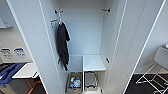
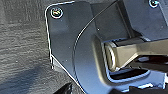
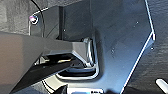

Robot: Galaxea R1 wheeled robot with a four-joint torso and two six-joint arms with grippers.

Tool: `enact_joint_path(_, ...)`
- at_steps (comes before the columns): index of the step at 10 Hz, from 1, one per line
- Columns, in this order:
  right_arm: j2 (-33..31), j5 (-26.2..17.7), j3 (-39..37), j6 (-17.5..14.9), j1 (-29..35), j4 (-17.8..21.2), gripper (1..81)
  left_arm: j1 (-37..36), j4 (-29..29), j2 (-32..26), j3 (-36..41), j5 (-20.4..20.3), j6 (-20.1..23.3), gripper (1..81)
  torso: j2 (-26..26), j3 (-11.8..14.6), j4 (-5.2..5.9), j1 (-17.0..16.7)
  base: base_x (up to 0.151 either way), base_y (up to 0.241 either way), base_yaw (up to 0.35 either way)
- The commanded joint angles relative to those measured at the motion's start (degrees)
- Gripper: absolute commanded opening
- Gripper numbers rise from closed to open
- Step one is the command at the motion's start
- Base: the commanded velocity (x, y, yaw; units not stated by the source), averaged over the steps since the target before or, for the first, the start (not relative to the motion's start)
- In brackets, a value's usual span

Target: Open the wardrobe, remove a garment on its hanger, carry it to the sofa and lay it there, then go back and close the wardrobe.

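White wardrobe [image 1: 130, 37] open, black T-shirt [image 1: 62, 45] hanging limp from rail, baskets [image 1: 75, 82] below; both grippers open.

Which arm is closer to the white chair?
Probably right: the chair stands rightward, a white bar like its leg beside that arm; left arm hangs over dark floor.

The wardrobe [image 1: 85, 32] floor holds two baskets [image 1: 75, 82] beside a bare white shelf [image 1: 93, 63].
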Motion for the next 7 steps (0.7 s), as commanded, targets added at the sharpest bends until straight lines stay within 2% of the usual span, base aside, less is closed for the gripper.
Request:
enact_joint_path(1, 0.44, -2.92, 0.18, -0.18, 1.62, -0.26, 81.1, -1.89, -0.25, -0.15, 0.21, 2.95, 0.26, 81.1, -0.02, 0.00, 0.00, 0.03, 0.090, 0.000, 0.000)
enact_joint_path(7, 0.44, -2.92, 0.53, -0.18, 1.88, -0.17, 81.1, -1.88, -0.07, -0.24, 0.92, 2.95, 0.35, 81.1, 0.00, 0.02, 0.00, 0.03, 0.103, 0.000, 0.000)
